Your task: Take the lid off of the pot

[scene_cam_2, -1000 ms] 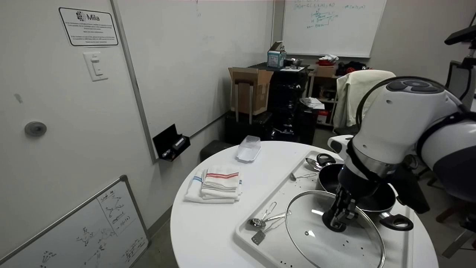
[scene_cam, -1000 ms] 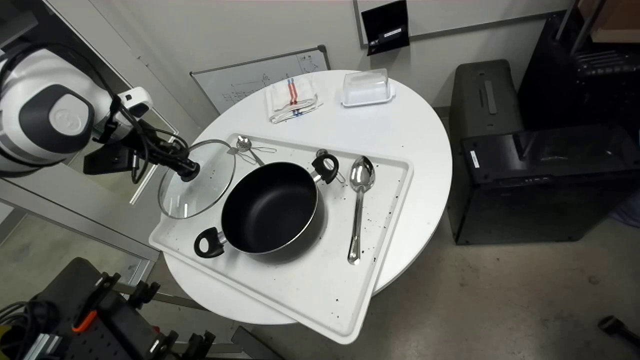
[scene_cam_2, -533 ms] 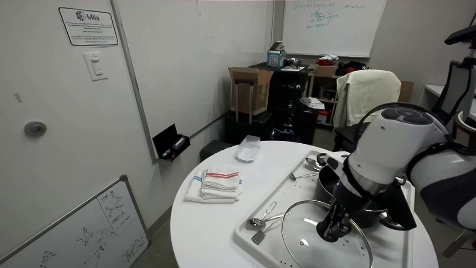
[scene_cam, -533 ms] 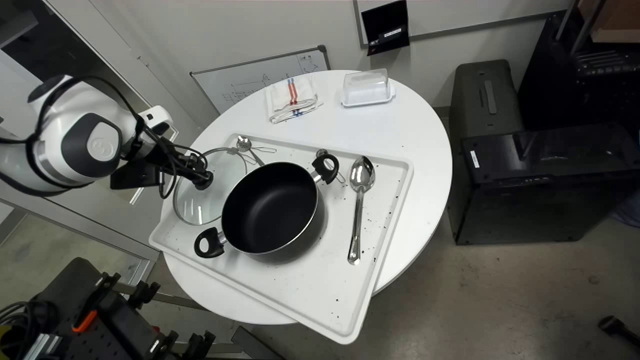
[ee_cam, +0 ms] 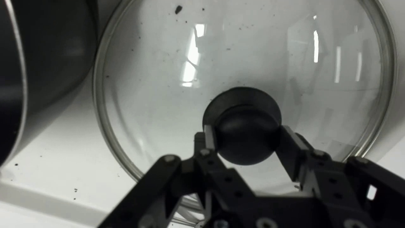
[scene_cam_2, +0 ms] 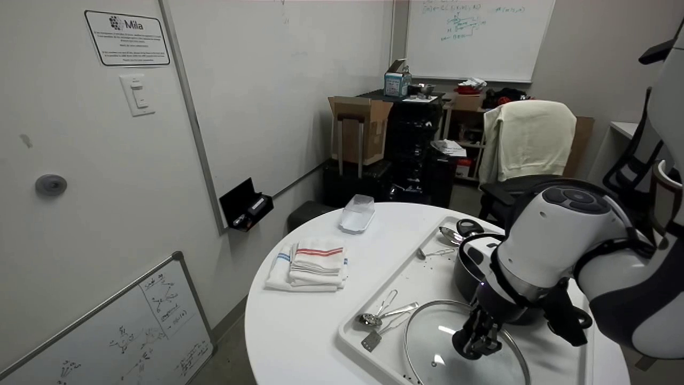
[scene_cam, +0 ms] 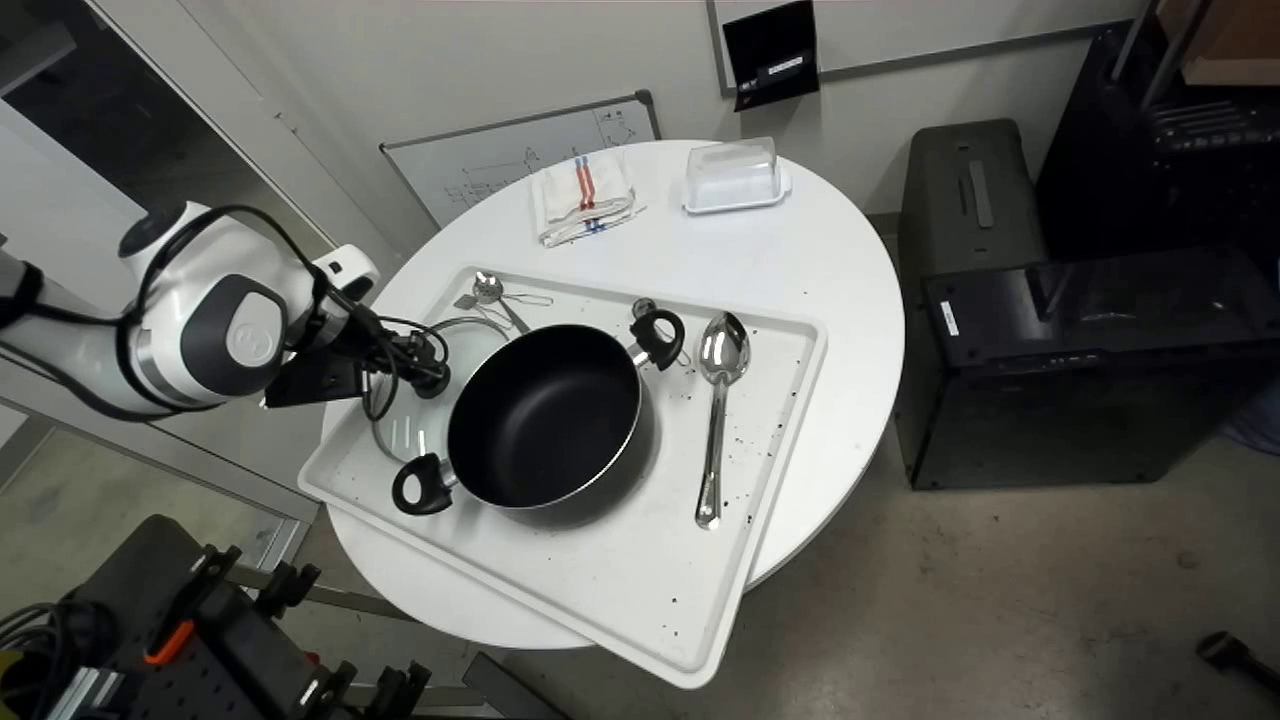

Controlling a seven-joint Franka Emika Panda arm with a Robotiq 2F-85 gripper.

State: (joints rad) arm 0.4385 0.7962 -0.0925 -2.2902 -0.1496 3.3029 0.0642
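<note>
Lid (ee_cam: 243, 63) is off the pot (scene_cam: 545, 415), low down beside it, over one corner of the white tray (scene_cam: 600, 590); can't tell if it rests there or hangs just above. Gripper (ee_cam: 247, 136) grasps the lid's dark knob (ee_cam: 245, 129), w/ fingers (ee_cam: 289, 148) against both sides, per the wrist view. Bright reflections (ee_cam: 191, 61) cross the lid in that view, & dark specks (ee_cam: 178, 9) show on or thru it, can't say which. Lid's edge lies just beside the pot; contact btwn the two is unclear. Pot stands upright & uncovered on the tray, black inside, w/ loop handles (scene_cam: 436, 482) on opp. sides. In an exterior view, arm (scene_cam: 228, 318) & pot hide parts of the lid.

Metal spoon (scene_cam: 716, 430) lies on the tray across the pot from the lid. Small metal utensils (scene_cam_2: 371, 340) lie along one tray edge, some just beside the lid & 1 near a pot handle. Tray sits on a round white table (scene_cam_2: 299, 331), w/ a corner jutting past the table's edge. Also on the table, in both exterior views: folded white towels (scene_cam_2: 319, 262) w/ red & blue stripes, &, near them, a small dish (scene_cam_2: 356, 219) w/ clear cover. Bkgd, in an exterior view: a framed whiteboard (scene_cam_2: 133, 326) w/ handwriting leaning at the wall (scene_cam_2: 59, 117), a cardboard box (scene_cam_2: 377, 131), pale cloth (scene_cam_2: 529, 141) draped over a chair (scene_cam_2: 497, 193), & a sign (scene_cam_2: 128, 40) headed Mila.
</note>
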